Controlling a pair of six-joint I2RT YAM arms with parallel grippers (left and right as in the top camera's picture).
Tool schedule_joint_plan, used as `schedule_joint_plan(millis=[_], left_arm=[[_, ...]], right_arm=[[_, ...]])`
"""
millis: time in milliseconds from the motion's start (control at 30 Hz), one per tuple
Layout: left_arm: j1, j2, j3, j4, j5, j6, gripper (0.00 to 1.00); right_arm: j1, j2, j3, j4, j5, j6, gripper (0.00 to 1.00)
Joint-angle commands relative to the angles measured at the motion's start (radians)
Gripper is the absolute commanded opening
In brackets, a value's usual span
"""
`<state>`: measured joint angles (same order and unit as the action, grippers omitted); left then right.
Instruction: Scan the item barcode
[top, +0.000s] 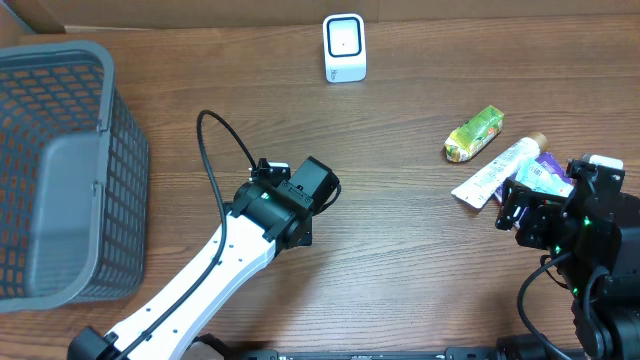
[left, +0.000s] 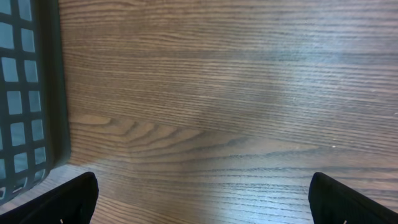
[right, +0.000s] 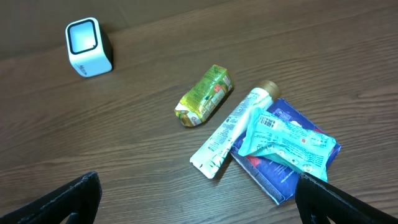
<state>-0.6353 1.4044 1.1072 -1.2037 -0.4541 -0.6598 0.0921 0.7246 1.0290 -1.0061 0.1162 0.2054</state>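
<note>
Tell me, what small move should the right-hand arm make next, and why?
Probably lower the open right gripper onto the teal packet: it lies on top of the blue pouch with what looks like a barcode facing up, nothing is held yet, and the white scanner stands well apart.

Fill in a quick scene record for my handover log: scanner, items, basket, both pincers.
scanner: white barcode scanner, upright at the back, alone
items: green snack packet lying apart; white tube touching a teal packet that lies on a dark blue pouch
barcode: printed on the teal packet, facing up
basket: grey mesh basket, far left
left pincer: open, empty, beside the basket
right pincer: open, empty, near the item pile
stage: nothing picked up yet
</note>
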Motion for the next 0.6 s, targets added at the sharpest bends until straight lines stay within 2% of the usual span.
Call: schedule_joint_plan(millis=[0,333,567], left_arm=[[-0.005,0.031,-0.001,0.002,0.003,-0.021,1.00],[-0.005,0.056,-0.001,0.005,0.003,-0.021,1.00],[-0.005,0.056,-0.001,0.005,0.003,-0.021,0.99]], right_arm=[[-0.002,-0.009,-0.003,0.004,0.003,-0.016,1.00],[-0.002,-0.108,-0.006,0.021,0.002,-0.016,1.00],[-0.002,-0.179,-0.132,0.382,0.016,-0.024,1.00]])
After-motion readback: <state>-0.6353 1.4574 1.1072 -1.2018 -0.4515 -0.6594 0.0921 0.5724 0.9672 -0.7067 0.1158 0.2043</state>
